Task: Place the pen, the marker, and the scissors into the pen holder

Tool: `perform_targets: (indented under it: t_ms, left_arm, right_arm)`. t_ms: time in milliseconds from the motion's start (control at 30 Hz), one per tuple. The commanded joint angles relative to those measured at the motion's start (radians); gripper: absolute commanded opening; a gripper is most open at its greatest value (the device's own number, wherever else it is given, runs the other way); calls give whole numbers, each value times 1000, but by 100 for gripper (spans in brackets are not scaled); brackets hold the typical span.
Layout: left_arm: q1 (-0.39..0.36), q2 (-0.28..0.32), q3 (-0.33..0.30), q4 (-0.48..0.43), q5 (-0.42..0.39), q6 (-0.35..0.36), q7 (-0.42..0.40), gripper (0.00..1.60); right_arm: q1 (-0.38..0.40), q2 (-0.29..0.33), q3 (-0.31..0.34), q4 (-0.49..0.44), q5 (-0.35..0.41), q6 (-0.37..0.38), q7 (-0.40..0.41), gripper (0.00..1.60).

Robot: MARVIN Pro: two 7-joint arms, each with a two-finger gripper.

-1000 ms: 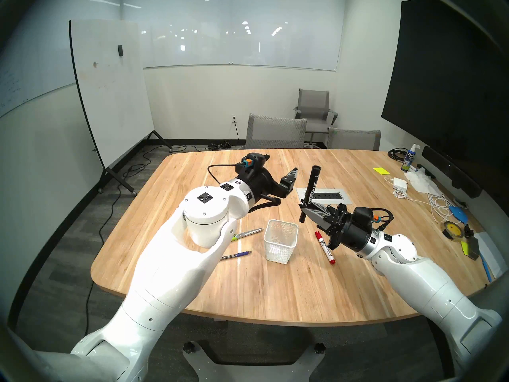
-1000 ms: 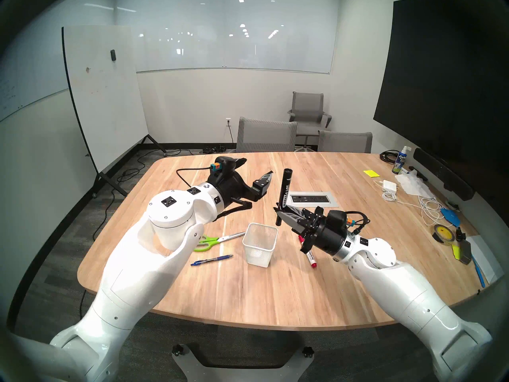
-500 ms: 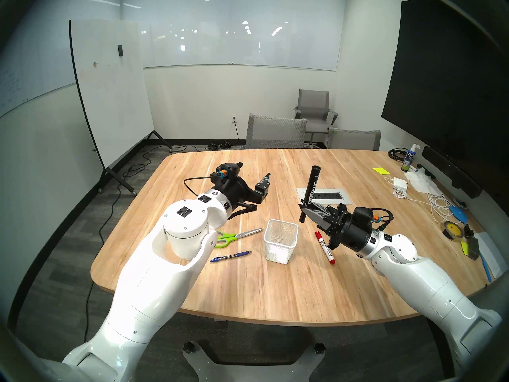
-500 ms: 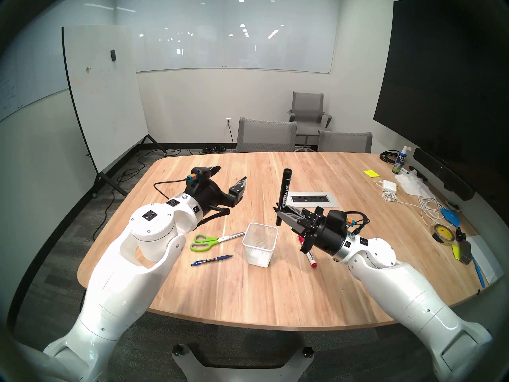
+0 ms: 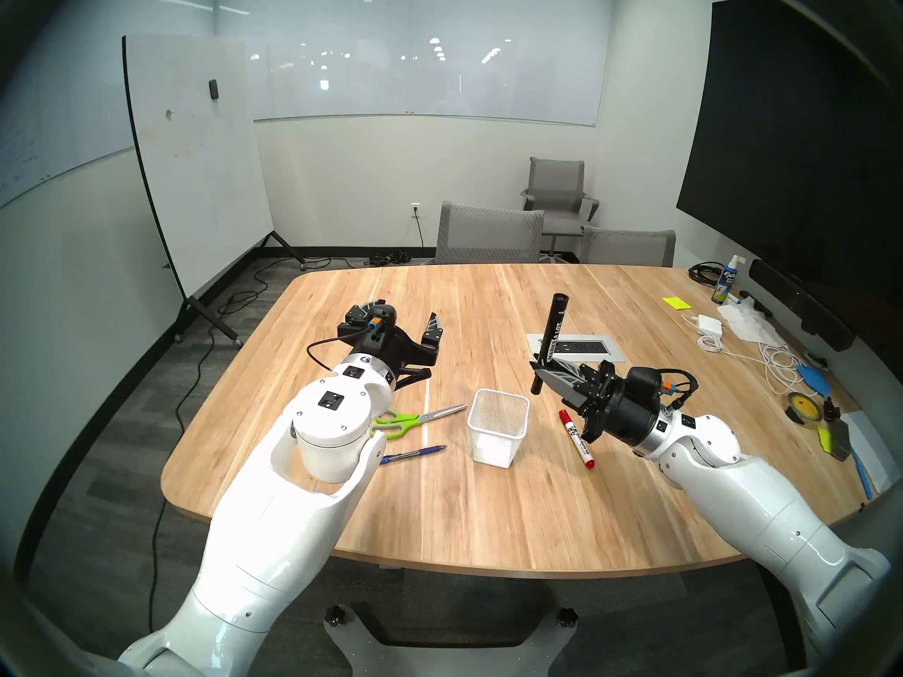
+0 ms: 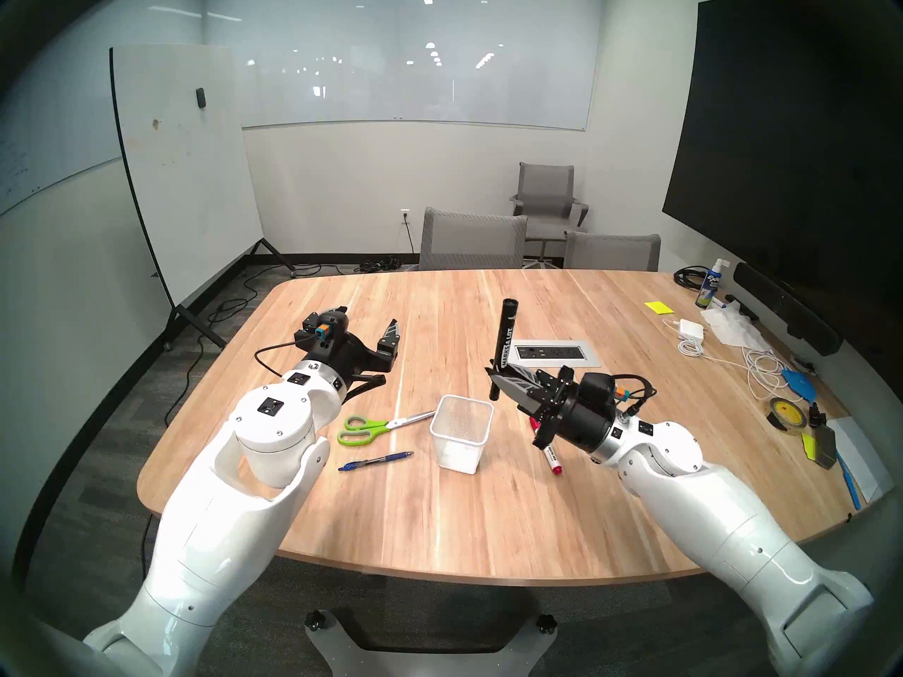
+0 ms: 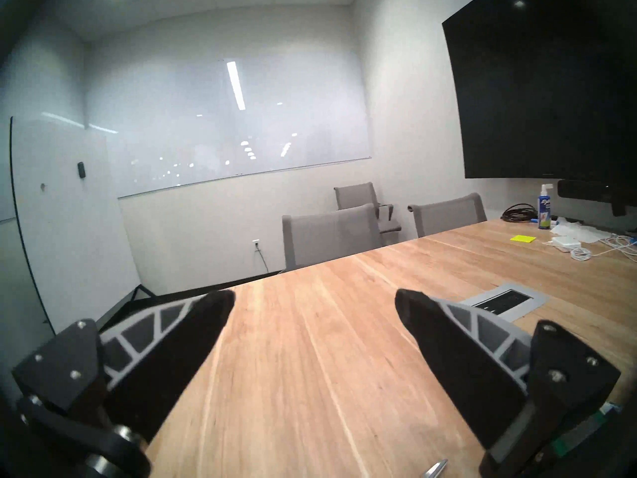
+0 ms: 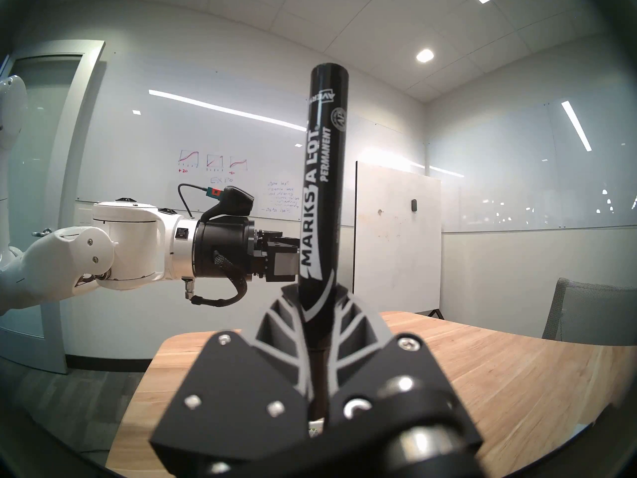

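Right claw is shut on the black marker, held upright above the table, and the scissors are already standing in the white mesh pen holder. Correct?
Not quite. The scissors lie flat on the table, left of the pen holder, which looks empty in the head views. The rest holds: the right claw is shut on the black marker, held upright.

A light wooden worktop point(image 5: 440, 505) with rounded corners fills the scene. Near its centre stands a white mesh pen holder point(image 5: 498, 434). At 9 o'clock of the holder lie green-handled scissors point(image 5: 415, 419), blades pointing toward it. At 8 o'clock lies a blue pen point(image 5: 413, 454). At 3 o'clock lies a white marker with red ends point(image 5: 576, 437). At 1 o'clock a grey power outlet panel point(image 5: 584, 347) sits flush in the wood. Cables, a charger, a yellow sticky pad and a spray bottle crowd the far right edge.
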Motion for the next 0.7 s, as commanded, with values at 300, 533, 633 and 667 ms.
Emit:
perform_targets:
  t_ms: [300,533,633,667]
  left_arm:
    - [-16,-33,8,-15,8,7,35,160]
    - [-16,-33,9,-15,7,7,37,160]
    - [-16,-33,9,-15,7,7,37,160]
    - [-16,-33,9,-15,7,7,37,160]
  right_arm:
    - [8,3,10,-13,1,0,-9,0]
    - [21,-4,4,-10,-8,2,-11,0]
    - [31,-12,-4,-11,-17,7,-14,0]
    - [34,-17,-7,-10,-20,8,-17,0]
